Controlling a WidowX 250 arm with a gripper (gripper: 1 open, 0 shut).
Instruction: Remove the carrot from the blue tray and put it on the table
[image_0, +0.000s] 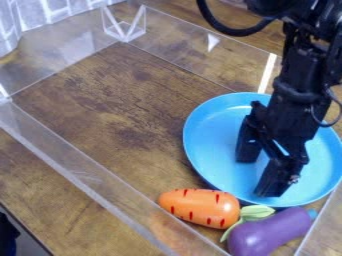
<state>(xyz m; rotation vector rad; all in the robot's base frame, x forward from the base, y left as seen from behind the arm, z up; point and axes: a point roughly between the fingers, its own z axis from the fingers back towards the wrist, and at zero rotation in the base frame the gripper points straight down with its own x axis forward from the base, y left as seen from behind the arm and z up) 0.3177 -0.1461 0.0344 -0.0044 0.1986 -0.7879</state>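
Note:
The orange carrot (201, 207) with dark stripes lies on the brown table (107, 100) at the front, just outside the near rim of the blue tray (221, 150); its pale green end (255, 212) points right. My black gripper (271, 168) hangs pointing down over the middle of the tray, open, with nothing between its fingers. It stands above and to the right of the carrot, apart from it.
A purple eggplant (271, 230) lies right of the carrot at the bottom edge. Low clear acrylic walls (80, 170) border the table on the left and front. A clear bracket (124, 20) stands at the back.

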